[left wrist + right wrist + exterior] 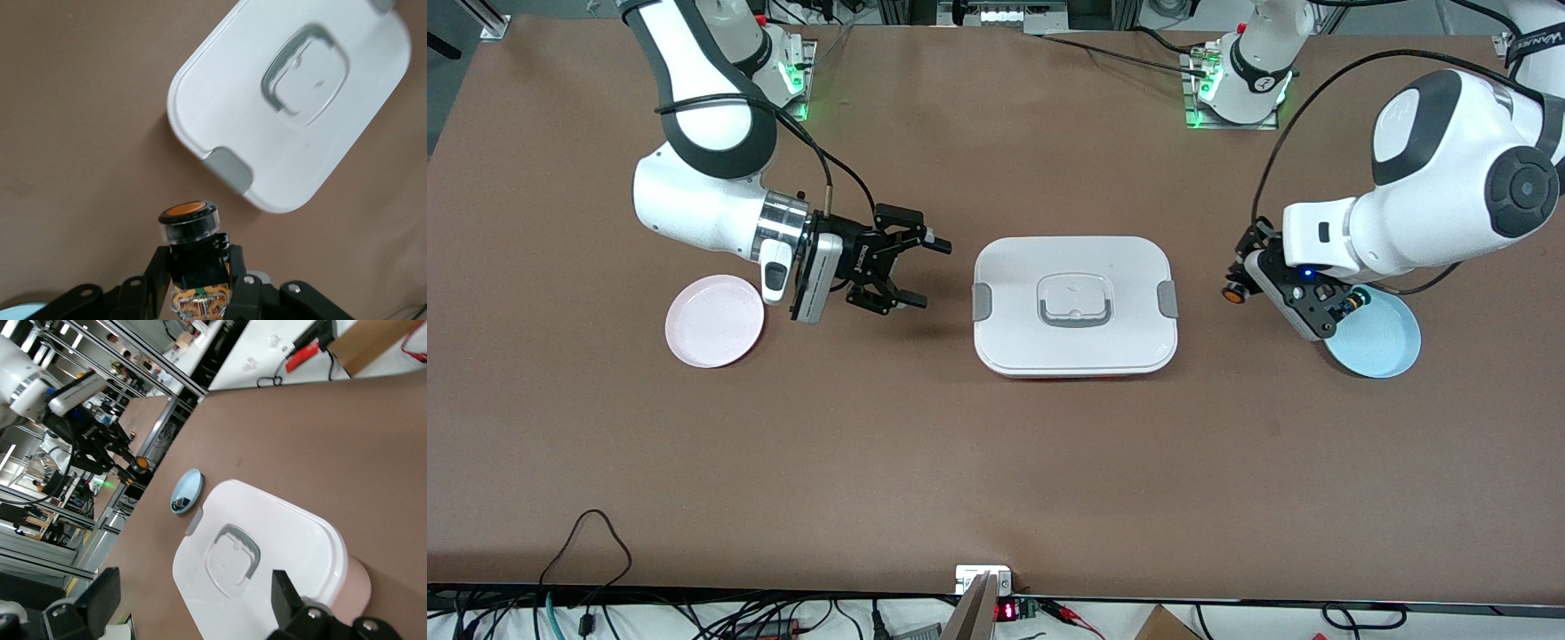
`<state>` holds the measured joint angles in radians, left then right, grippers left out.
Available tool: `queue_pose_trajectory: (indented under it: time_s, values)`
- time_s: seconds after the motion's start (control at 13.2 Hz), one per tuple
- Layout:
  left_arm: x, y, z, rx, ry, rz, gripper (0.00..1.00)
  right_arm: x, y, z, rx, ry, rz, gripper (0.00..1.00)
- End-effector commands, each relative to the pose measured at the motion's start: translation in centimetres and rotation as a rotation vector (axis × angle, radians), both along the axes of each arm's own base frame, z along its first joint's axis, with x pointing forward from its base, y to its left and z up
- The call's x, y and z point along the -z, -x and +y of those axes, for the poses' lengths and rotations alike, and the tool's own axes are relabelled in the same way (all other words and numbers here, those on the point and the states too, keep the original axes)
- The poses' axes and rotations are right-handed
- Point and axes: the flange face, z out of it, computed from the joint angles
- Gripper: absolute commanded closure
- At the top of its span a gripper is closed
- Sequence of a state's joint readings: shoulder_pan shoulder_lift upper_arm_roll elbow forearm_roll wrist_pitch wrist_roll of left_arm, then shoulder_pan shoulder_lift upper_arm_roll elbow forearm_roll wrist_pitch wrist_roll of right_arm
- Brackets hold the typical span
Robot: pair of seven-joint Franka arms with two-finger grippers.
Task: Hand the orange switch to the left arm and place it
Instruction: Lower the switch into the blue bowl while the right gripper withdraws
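Observation:
The orange switch is held above the table in my left gripper, between the box and a blue plate. In the left wrist view, the gripper is shut on the switch's black body, with the orange cap sticking out past the fingertips. The white lidded box lies on the table, apart from the switch. My right gripper hangs open and empty over the table beside the box's other end, pointing at it. Its wrist view shows the box between its spread fingers, with the switch in the distance.
A pink plate lies toward the right arm's end of the table. A blue plate lies toward the left arm's end, partly under the left hand, with a small green-topped switch on it. Cables run along the table's front edge.

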<state>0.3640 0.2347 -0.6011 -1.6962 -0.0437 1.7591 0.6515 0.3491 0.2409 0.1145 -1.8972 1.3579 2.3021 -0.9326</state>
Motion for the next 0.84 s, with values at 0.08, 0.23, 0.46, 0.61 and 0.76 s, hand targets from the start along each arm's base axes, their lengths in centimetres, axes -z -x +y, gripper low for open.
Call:
queue_pose_trajectory:
  time_s: [0.08, 0.23, 0.46, 0.61, 0.76]
  values:
    - [0.5, -1.2, 3.2, 0.301, -0.189, -0.051, 0.79, -0.2, 0.9, -3.2, 0.020, 0.136, 0.102, 0.00]
    - [2.2, -1.8, 5.2, 0.458, -0.272, -0.028, 0.79, -0.7, 0.9, -3.6, 0.064, 0.179, 0.243, 0.00]
    - [5.5, -2.1, 8.1, 0.596, -0.370, -0.010, 0.78, -2.7, 1.1, -3.7, 0.124, 0.387, 0.385, 0.00]
    - [8.8, -2.1, 11.0, 0.727, -0.397, -0.023, 0.78, -3.8, 1.8, -3.7, 0.147, 0.586, 0.485, 0.00]
    - [12.5, -0.9, 15.9, 0.781, -0.353, -0.072, 0.78, -4.7, 2.8, -4.9, 0.191, 0.810, 0.535, 0.00]
